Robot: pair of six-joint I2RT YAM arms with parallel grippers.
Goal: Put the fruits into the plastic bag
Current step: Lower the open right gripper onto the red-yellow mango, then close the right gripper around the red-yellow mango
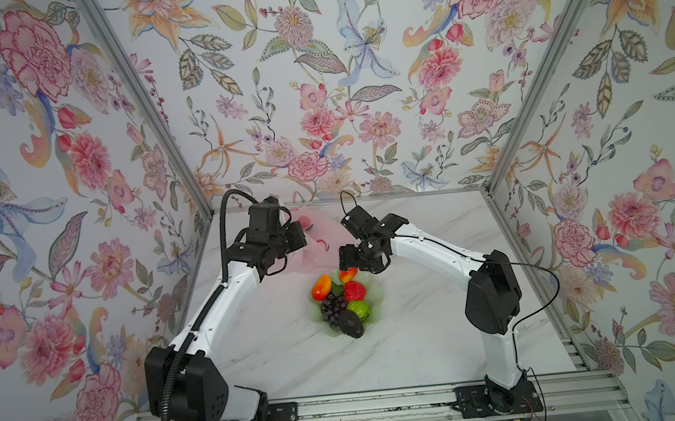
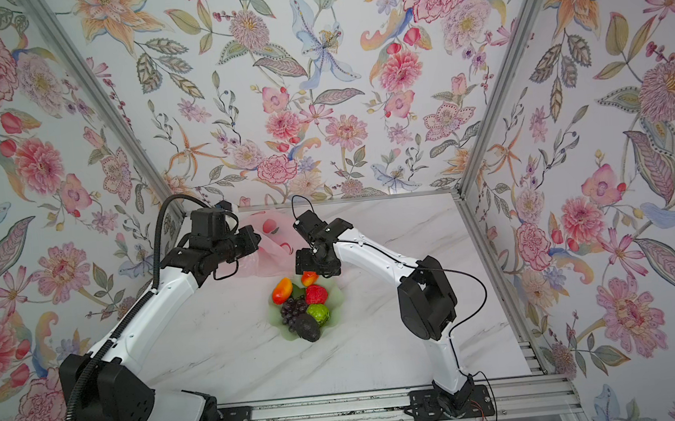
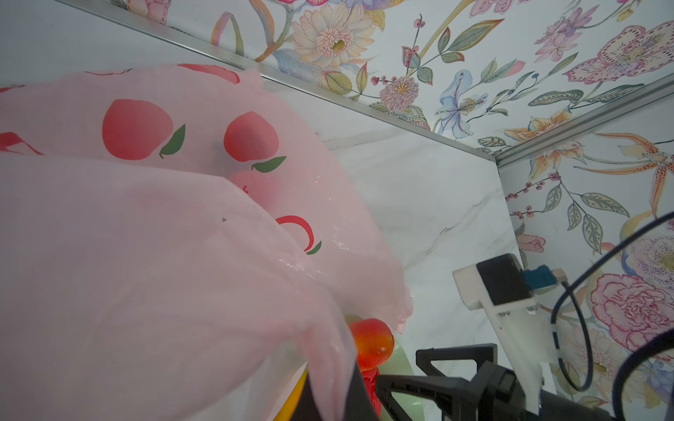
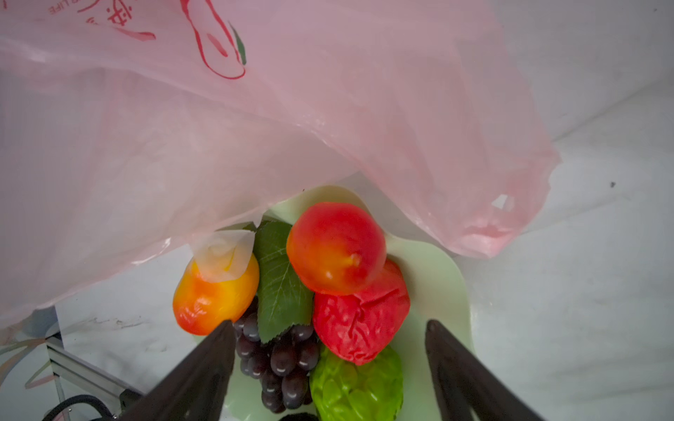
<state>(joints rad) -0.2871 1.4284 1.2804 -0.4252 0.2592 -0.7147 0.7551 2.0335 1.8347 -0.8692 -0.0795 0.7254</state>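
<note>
3 floral walls (image 1: 315, 76); marble tabletop (image 1: 422, 337); dish (image 1: 378, 299) of fruits (image 1: 354, 291).

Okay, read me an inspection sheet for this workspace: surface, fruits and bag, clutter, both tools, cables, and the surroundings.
Surface: white marble-pattern tabletop, no spills seen.
Job's things: mango, second mango, strawberry, grapes, bumpy green fruit and avocado, all piled in the pale green dish; pink plastic bag lifted behind them, overhanging the dish's far edge.
Clutter: nothing seen beyond the dish.
Tools: left tool shut on the bag; right tool open over the fruits, holding nothing.
Cables: ribbed black conduit on the left arm; thin black cable looping off the right arm; both away from the fruits.
Surroundings: floral wallpaper walls, aluminium frame posts, front rail.
</note>
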